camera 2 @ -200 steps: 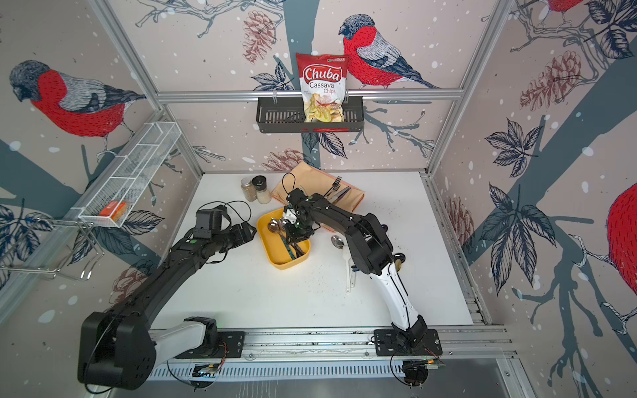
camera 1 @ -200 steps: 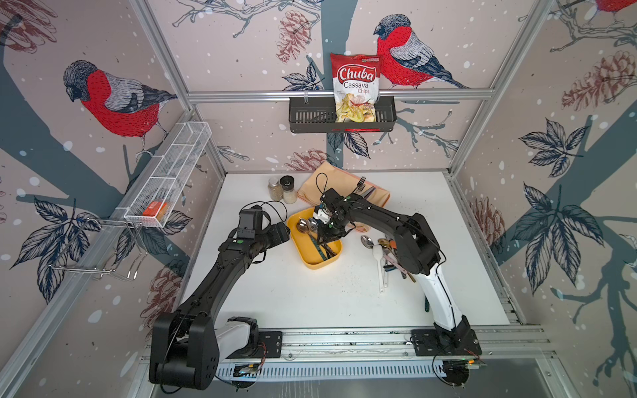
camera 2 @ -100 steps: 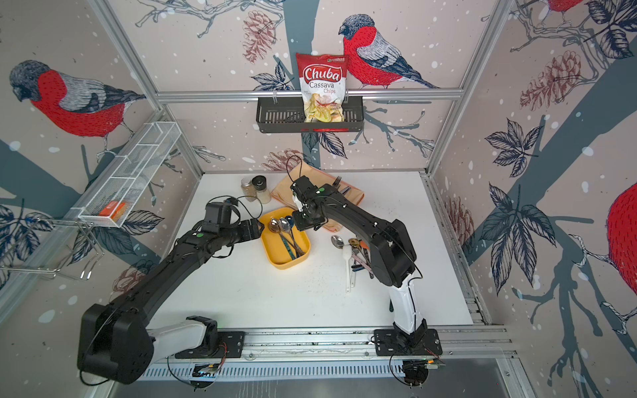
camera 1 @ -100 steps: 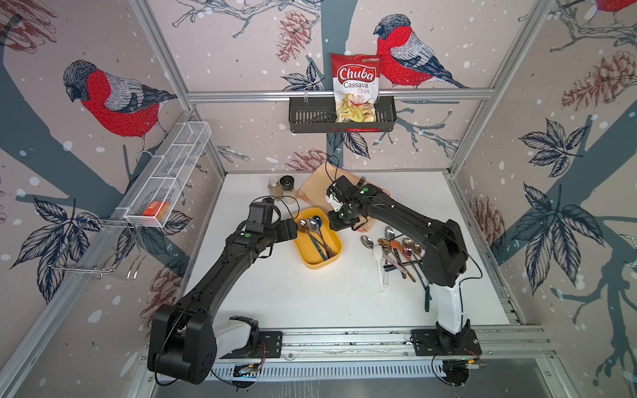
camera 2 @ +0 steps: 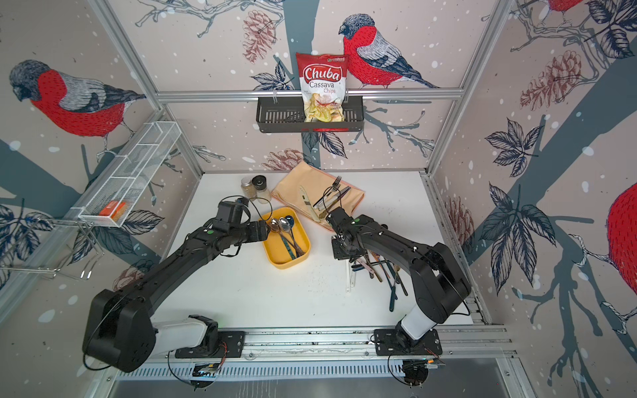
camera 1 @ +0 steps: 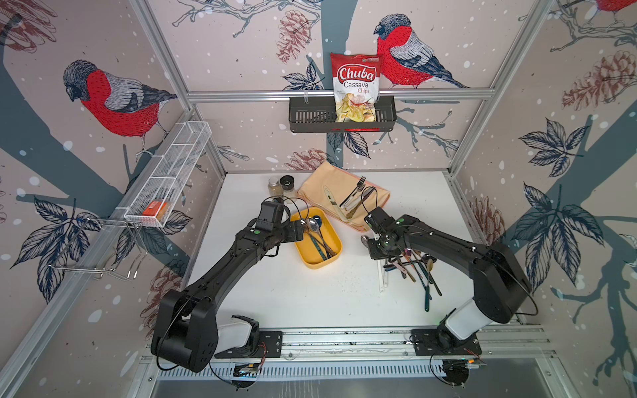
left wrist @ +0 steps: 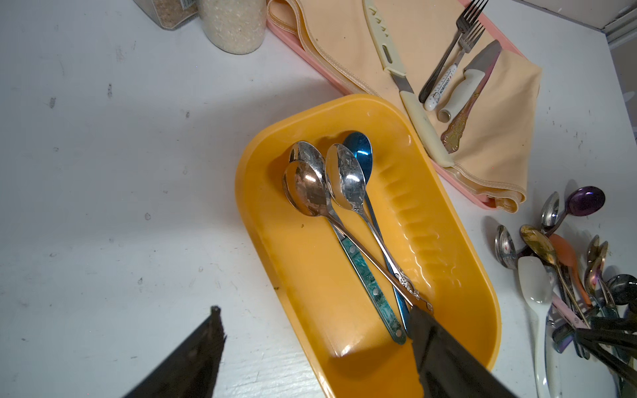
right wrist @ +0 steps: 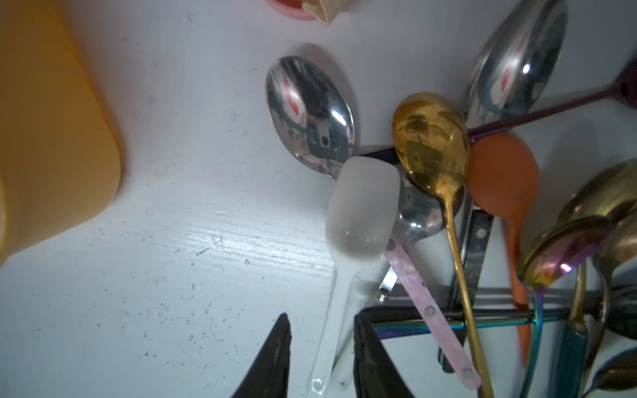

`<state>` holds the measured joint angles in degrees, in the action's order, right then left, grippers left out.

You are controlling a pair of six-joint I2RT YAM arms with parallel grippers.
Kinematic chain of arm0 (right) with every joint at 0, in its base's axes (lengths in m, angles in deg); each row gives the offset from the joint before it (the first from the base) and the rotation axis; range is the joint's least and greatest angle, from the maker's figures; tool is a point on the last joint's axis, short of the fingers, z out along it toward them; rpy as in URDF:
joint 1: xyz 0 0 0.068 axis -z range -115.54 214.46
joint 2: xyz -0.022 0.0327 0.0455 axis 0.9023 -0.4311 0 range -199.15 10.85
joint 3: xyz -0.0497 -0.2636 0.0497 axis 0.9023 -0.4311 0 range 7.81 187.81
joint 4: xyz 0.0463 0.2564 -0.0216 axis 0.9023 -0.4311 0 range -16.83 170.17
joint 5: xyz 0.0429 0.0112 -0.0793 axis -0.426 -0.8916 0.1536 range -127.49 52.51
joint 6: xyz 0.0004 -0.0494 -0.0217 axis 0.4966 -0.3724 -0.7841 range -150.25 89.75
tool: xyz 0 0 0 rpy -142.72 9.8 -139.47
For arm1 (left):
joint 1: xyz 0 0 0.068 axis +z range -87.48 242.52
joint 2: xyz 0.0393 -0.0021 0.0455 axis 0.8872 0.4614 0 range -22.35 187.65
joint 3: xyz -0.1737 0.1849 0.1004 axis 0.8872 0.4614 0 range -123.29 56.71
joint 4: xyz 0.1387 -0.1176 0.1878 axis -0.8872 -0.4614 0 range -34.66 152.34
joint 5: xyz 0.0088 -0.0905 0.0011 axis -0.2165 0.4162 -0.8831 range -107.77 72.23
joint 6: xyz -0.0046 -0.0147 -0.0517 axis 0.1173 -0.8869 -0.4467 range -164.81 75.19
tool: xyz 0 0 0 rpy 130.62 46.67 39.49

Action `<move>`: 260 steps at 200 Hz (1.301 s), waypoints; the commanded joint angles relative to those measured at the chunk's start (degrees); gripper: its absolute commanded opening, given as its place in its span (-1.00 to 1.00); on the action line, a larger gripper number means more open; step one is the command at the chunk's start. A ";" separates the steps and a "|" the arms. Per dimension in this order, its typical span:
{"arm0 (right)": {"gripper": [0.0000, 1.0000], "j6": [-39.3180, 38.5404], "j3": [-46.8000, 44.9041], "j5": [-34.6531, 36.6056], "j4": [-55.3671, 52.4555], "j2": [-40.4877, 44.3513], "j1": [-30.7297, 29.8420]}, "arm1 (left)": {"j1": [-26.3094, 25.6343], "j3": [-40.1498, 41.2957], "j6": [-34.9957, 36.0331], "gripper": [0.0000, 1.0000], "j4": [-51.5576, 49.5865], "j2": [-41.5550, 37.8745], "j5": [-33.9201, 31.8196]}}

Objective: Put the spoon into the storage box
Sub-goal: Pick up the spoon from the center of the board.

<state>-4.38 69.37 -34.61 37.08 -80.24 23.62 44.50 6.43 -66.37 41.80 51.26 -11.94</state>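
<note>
Our two top cams sit side by side, high over the table [camera 1: 310, 303] at its 6 o'clock edge, angled down twd 12. From that far off we get the whole cell incl. both arms, near-identical. L wrist cam looks down close on the yellow storage box [left wrist: 275, 268]. R wrist cam, closer still, looks on the spoon pile [right wrist: 431, 155] at the box's 3 o'clock. Both wrist views share box + pile.

Your top views are bright and even, bent at the edges (fisheye); right wrist view blurs the storage box [right wrist: 51, 120], glare on the table [right wrist: 241, 241].
</note>
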 commanded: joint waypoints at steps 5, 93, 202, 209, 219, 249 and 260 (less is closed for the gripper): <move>-0.37 1.48 -2.29 0.35 4.18 0.61 -0.09 | -0.23 -0.59 0.37 0.73 -0.30 0.02 -0.81; -0.41 0.08 -6.07 1.61 5.90 -2.24 -0.12 | -0.26 -1.01 0.27 0.72 -1.07 0.24 -1.08; -0.51 -1.38 -7.99 -0.13 8.99 -5.64 -0.21 | -0.19 -1.69 0.60 0.72 -1.67 0.55 -1.69; -0.54 -1.43 -8.15 -0.24 8.98 -5.78 -0.29 | -0.22 -1.74 0.64 0.72 -1.75 0.62 -1.72; -0.57 -1.58 -8.42 -0.59 9.22 -5.83 -0.38 | -0.17 -1.83 0.62 0.72 -1.64 0.73 -1.69; -0.65 -1.81 -8.75 -1.49 10.04 -5.93 -0.90 | -0.25 -1.88 0.60 0.72 -1.62 0.94 -1.63; -0.69 -1.91 -8.66 -1.64 10.11 -6.11 -1.14 | -0.22 -1.88 0.62 0.73 -1.73 0.84 -1.76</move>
<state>-6.05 61.35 -34.53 46.79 -85.20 22.96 44.35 5.05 -66.22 40.12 52.04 -13.43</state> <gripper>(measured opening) 0.172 0.861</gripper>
